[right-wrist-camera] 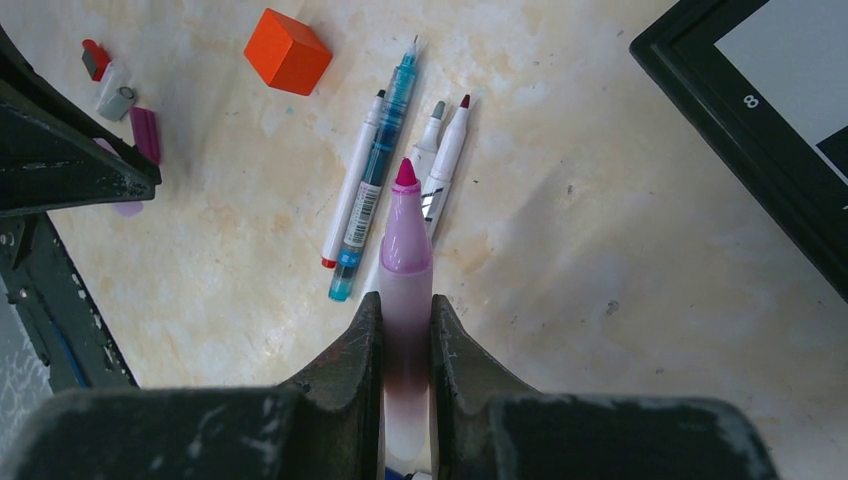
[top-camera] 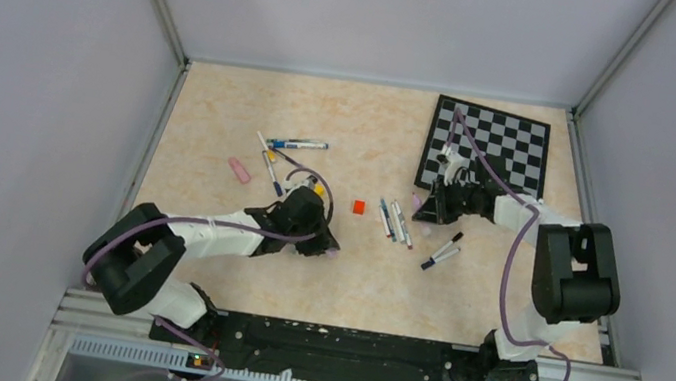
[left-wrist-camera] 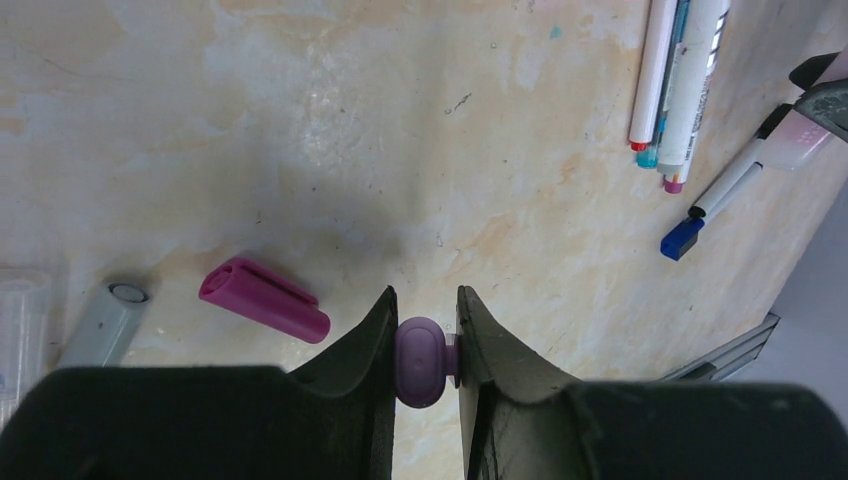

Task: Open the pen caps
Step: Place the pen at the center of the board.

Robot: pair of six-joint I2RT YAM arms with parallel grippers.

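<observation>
My left pincer (left-wrist-camera: 425, 300) clamps a small rounded purple plastic cap (left-wrist-camera: 424, 362), my right pincer (right-wrist-camera: 406, 305) a pale-pink marker pen (right-wrist-camera: 405, 250), uncapped; that smooth cap could squirt free.

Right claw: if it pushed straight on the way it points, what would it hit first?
Likely the teal pen and white markers lying just ahead: the right claw grips a pink pen whose bare tip leads toward them. Depth is unclear; it may touch the table first.

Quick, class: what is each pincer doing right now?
Left pincer: closed on a purple cap.
Right pincer: closed on an uncapped pink pen.
</observation>
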